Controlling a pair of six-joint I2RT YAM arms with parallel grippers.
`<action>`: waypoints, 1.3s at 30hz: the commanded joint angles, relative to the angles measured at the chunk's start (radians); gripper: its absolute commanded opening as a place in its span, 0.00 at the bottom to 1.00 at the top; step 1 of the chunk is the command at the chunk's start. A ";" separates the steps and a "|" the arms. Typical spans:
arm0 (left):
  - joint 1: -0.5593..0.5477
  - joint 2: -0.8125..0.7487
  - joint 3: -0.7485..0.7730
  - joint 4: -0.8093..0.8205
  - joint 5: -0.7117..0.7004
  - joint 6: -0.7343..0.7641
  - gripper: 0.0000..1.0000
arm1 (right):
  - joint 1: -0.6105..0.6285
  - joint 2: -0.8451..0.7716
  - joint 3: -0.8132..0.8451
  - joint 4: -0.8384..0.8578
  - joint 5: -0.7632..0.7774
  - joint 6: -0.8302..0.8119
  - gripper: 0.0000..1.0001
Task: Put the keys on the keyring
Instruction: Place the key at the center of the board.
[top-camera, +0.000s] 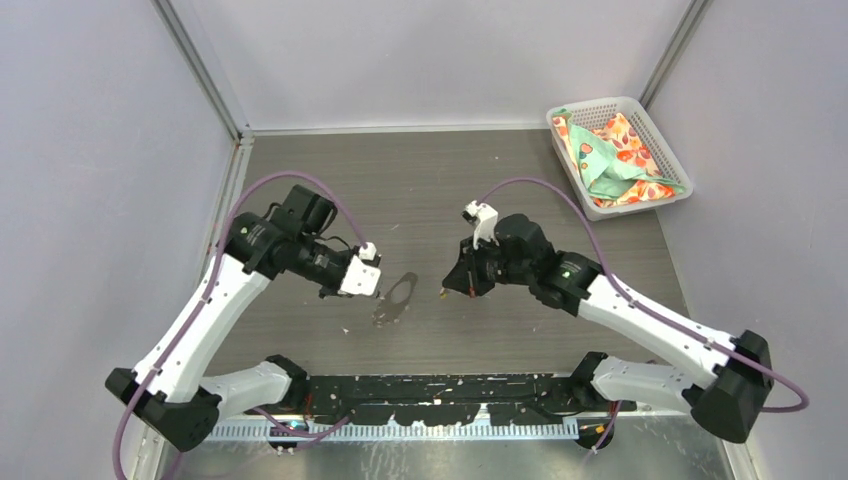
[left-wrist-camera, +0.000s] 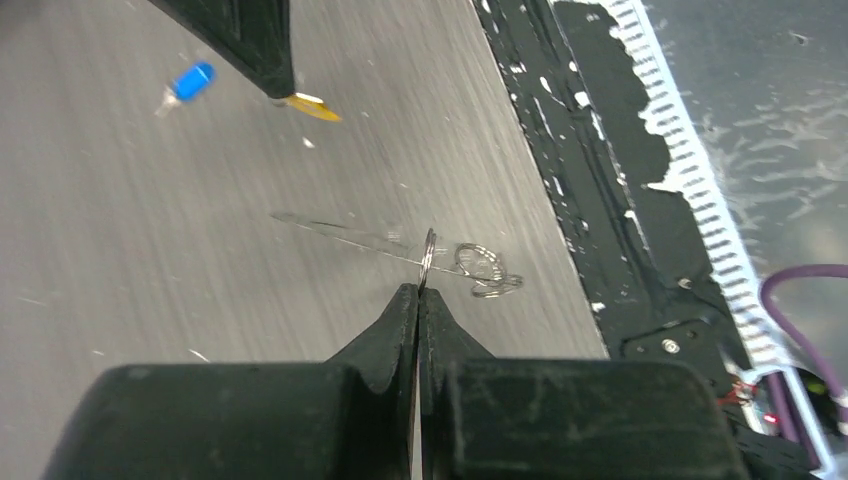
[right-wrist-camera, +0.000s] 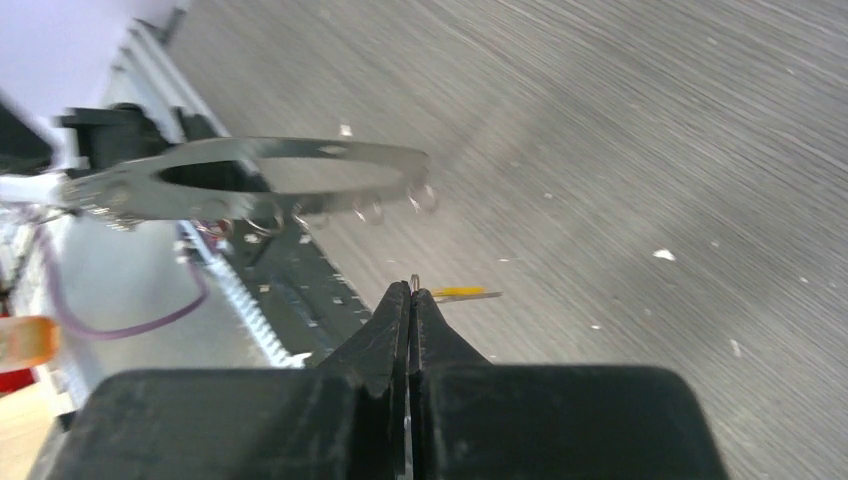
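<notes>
The keyring (top-camera: 398, 297) is a flat grey oval loop with small metal rings (left-wrist-camera: 485, 270) hanging from it. It hangs well above the table's middle. My left gripper (top-camera: 373, 285) is shut on its left end, and a thin ring (left-wrist-camera: 428, 255) shows edge-on at the closed fingertips (left-wrist-camera: 419, 290). In the right wrist view the keyring (right-wrist-camera: 250, 175) lies level at the upper left. My right gripper (top-camera: 453, 288) is shut on the yellow-headed key (right-wrist-camera: 460, 292), which sticks out sideways at the tips (right-wrist-camera: 412, 292), a short way right of the loop. The blue-headed key (left-wrist-camera: 190, 82) lies on the table beyond.
A white basket (top-camera: 655, 135) holding a patterned cloth stands at the back right corner. A black strip (top-camera: 440, 395) with a toothed white rail runs along the near edge between the arm bases. Grey walls close in the table on three sides.
</notes>
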 joint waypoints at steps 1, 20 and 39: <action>-0.004 0.021 0.044 -0.081 -0.044 -0.147 0.00 | -0.001 0.126 -0.026 0.001 0.152 -0.074 0.01; -0.011 0.039 -0.081 0.220 -0.457 -0.699 0.00 | 0.068 0.443 -0.110 0.269 0.357 -0.031 0.22; -0.012 0.092 0.073 0.042 -0.045 -0.807 0.00 | 0.068 0.089 -0.014 0.659 -0.210 -0.047 0.66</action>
